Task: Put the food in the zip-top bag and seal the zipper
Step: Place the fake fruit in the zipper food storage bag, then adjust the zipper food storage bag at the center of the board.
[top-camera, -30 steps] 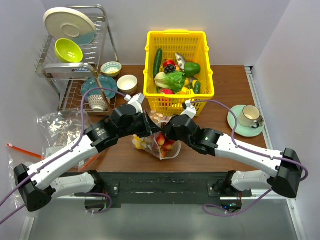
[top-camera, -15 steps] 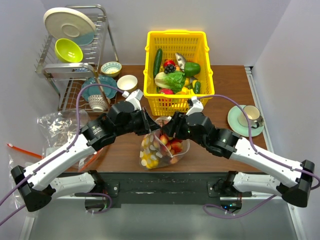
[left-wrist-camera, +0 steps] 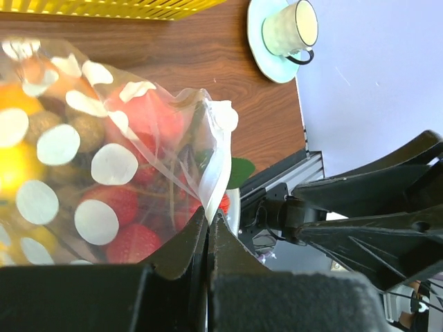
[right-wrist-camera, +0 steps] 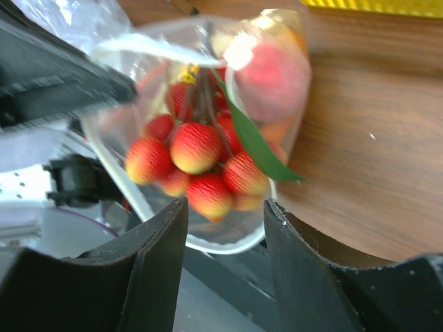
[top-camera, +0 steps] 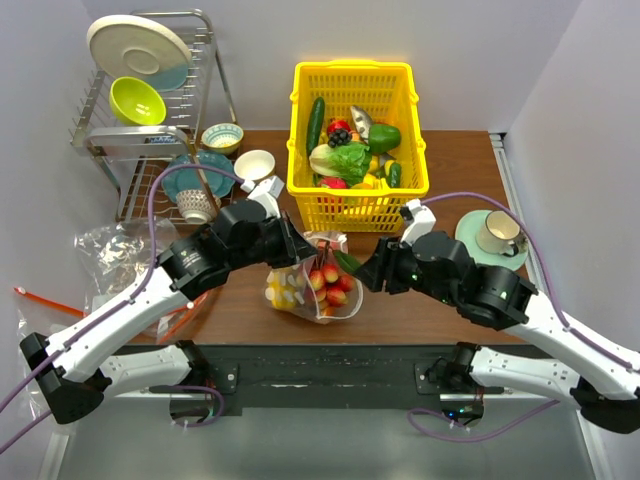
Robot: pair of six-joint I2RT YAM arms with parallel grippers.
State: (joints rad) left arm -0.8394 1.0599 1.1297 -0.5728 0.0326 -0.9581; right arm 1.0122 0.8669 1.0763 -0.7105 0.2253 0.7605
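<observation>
The zip-top bag (top-camera: 312, 290), clear with whitish dots, hangs from my left gripper (top-camera: 297, 255) near the table's front edge. The left jaws are shut on the whitish zipper strip (left-wrist-camera: 216, 166) at the bag's mouth; the gripper also shows in the left wrist view (left-wrist-camera: 209, 216). Inside the bag lie a red-orange berry cluster (right-wrist-camera: 197, 162) with a green leaf, a pink peach (right-wrist-camera: 266, 72) and yellow pieces (top-camera: 285, 292). The mouth gapes open toward my right gripper (top-camera: 365, 272). The right gripper (right-wrist-camera: 225, 207) is open and empty, just right of the bag and apart from it.
A yellow basket (top-camera: 352, 66) of toy produce stands behind the bag. A cup on a green saucer (top-camera: 495, 238) is at the right. A dish rack (top-camera: 150, 120) and bowls (top-camera: 255, 165) are at the back left, with loose clear bags (top-camera: 115, 250) below them.
My right gripper has let go of the bag's mouth and drawn back to the right. The bag, spread wide half a second ago, now hangs narrower from the left gripper alone.
</observation>
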